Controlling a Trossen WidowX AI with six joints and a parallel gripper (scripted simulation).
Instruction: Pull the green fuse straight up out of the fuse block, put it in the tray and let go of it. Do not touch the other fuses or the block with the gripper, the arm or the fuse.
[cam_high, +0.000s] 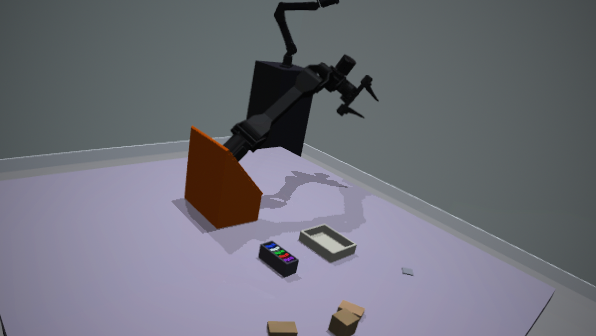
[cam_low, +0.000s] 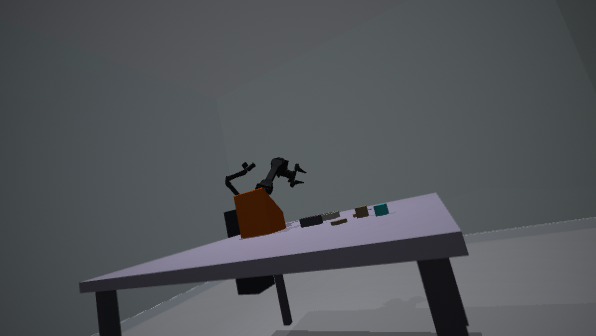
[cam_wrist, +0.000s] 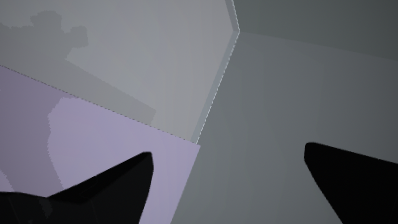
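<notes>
One green fuse (cam_high: 281, 253) sits well below the wide-spread gripper (cam_high: 361, 102).

On the lilac table top (cam_high: 100, 240), the black rectangular fuse block (cam_high: 278, 259) is set just beside the grey open tray (cam_high: 327, 242), in front of the orange wedge-shaped panel (cam_high: 220, 185); three tan cardboard boxes (cam_high: 345, 320) are placed nearer the front edge

Dim, even light from above. Arm (cam_high: 280, 112) casts a soft, jagged-edged shadow on the table (cam_high: 100, 250). Exterior view dark; low resolution, no glare.
</notes>
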